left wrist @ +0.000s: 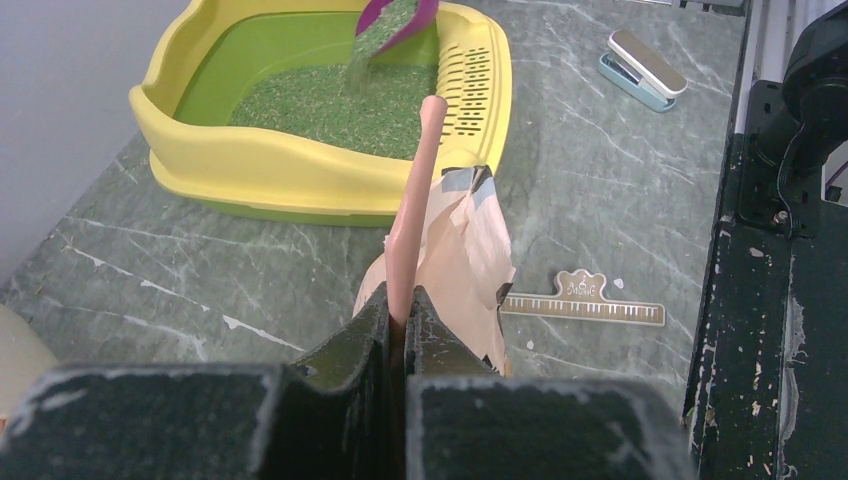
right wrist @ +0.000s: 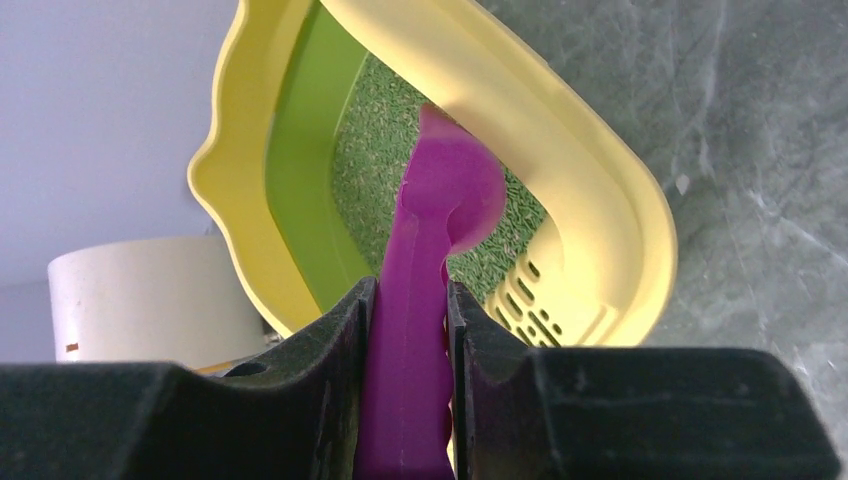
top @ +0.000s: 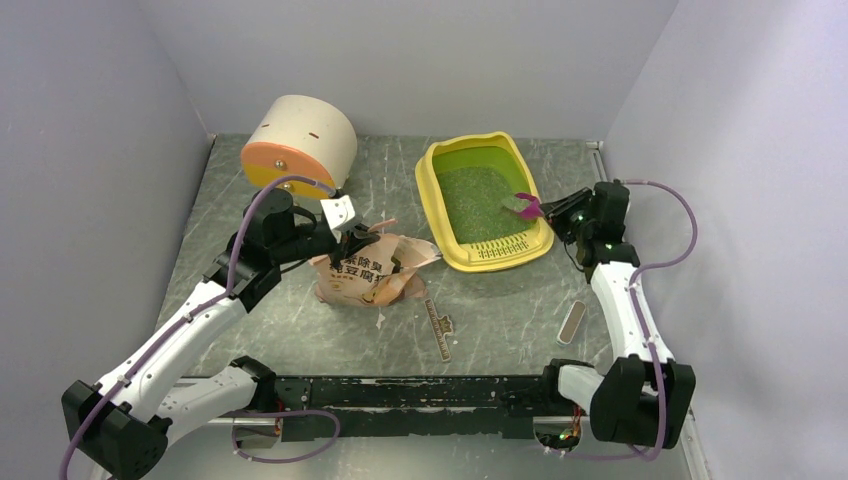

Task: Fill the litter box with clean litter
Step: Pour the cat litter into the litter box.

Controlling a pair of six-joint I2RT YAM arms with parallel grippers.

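**Holding the scoop over the litter box**

Top view: the litter box sits at the far right of the table, its green pan covered by a speckled layer of clean litter. The right gripper reaches in from the right with a magenta scoop held above the pan's right side. The left gripper is clenched on the top of a crumpled pink bag just left of the box. The bag carries dark Chinese characters (too creased to read in full). A cream-and-orange cylinder lies on its side behind the bag. A ruler-shaped clip and a small flat stapler-like item lie near the front.

Left wrist: the left gripper has its jaws pressed tight on the bag's pink rolled edge. Beyond it, the litter box holds the clean litter. The scoop is tilted above, with a blurred greenish streak beneath it. The clip has lettering too small to read.

Right wrist: the right gripper clamps the scoop by its handle, the bowl over the clean litter inside the litter box. The cylinder shows at the left.
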